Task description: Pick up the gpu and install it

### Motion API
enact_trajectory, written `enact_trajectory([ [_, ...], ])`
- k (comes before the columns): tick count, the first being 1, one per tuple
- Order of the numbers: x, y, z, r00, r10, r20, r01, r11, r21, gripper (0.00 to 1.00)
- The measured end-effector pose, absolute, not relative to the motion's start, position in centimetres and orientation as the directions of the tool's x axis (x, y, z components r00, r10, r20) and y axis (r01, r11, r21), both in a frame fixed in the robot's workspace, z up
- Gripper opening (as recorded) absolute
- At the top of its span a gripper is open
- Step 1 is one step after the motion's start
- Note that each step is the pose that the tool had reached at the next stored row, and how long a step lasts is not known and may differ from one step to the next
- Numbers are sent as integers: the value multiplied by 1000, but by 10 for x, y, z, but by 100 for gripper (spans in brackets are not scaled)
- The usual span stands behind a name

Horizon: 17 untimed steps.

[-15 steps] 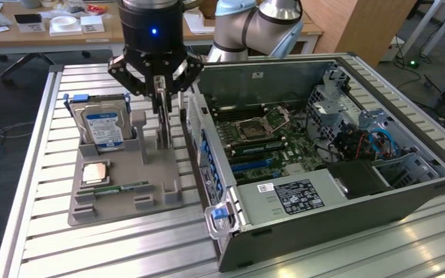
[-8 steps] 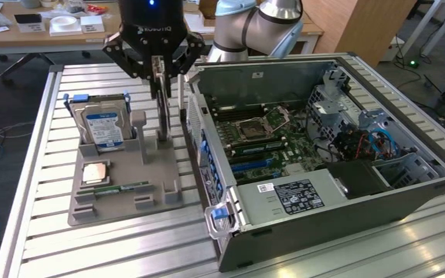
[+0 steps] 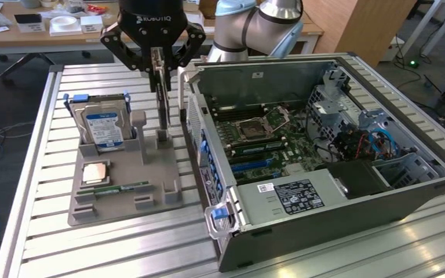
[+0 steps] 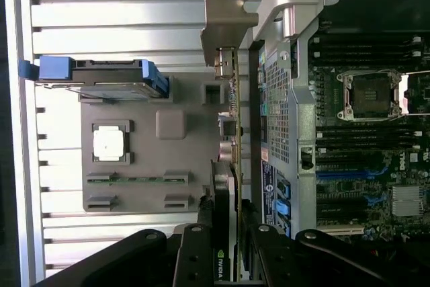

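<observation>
The tool (image 3: 159,72) hangs in the upper middle of the exterior view, its two fingers (image 4: 196,250) closed narrow on the gpu (image 3: 162,107), one on each flat face. The gpu stands upright and edge-on, a thin card running down from the tool to a post of the grey holder tray (image 3: 122,200); whether its lower end sits in the post or is just clear of it cannot be told

In the wrist view the gpu (image 4: 230,146) shows as a slim green edge with its black cooler block (image 4: 222,189) next to the fingers and its silver end bracket (image 4: 225,18) at the far end from the tool (image 4: 226,210)

The tray lies on the slatted metal surface (image 3: 44,243), toward the exterior view's left. It also carries a hard drive (image 3: 102,127) with a blue-white label standing on edge, a square processor chip (image 3: 95,172) lying flat, and a narrow green memory stick (image 3: 114,187) lying beside the chip

Just beside the tray, toward the exterior view's right, an open computer case (image 3: 323,214) lies on its side with the motherboard (image 3: 261,139) exposed. The gpu is outside the case, between the hard drive and the case wall
</observation>
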<state>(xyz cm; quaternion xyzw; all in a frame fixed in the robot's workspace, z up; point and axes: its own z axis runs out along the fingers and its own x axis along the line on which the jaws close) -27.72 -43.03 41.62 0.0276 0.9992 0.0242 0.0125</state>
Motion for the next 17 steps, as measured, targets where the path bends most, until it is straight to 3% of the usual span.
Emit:
enact_trajectory([
  [17, -250, -430, 416, -998, 56, -24, 55, 997, 49, 27],
])
